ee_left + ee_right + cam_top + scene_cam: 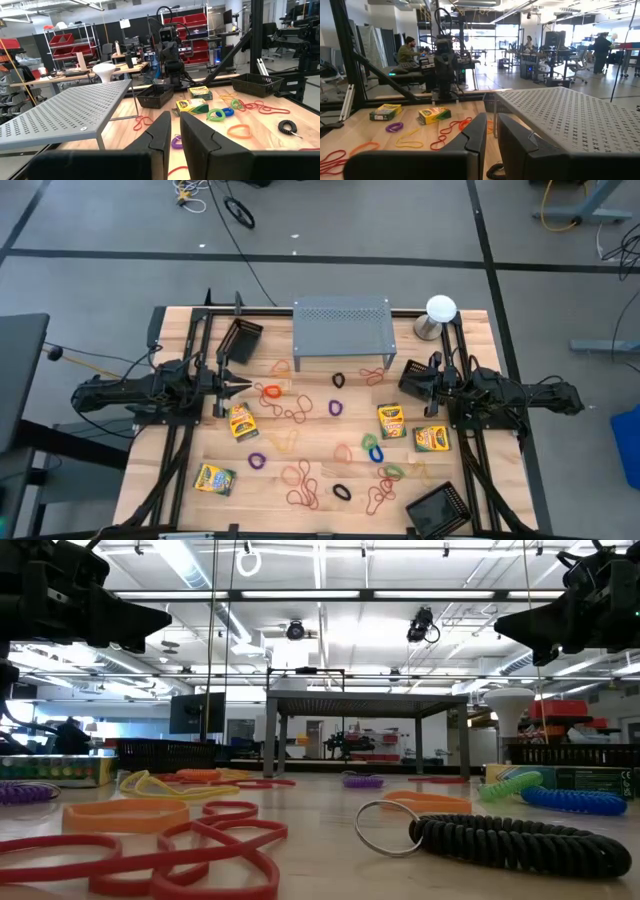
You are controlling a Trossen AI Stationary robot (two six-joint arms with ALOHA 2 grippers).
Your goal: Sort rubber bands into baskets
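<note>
Many rubber bands, such as an orange one (271, 392) and a red tangle (303, 498), lie loose over the wooden table (320, 442). Three black mesh baskets rest on it: one at the far left (241, 340), one at the right (412, 376), one at the near right (440, 509). My left gripper (243, 387) hangs slightly open above the table's left side and points level toward the middle. My right gripper (432, 383) hangs slightly open on the right, above the right basket, pointing level toward the middle. Nothing is between the fingers of either gripper.
A grey perforated metal stand (341, 330) is at the far middle, with a white lamp-like object (440, 309) beside it. Several yellow-green crayon boxes (241, 421) (214, 478) (391, 421) lie among the bands. A black coiled band with a key ring (500, 840) lies near the front edge.
</note>
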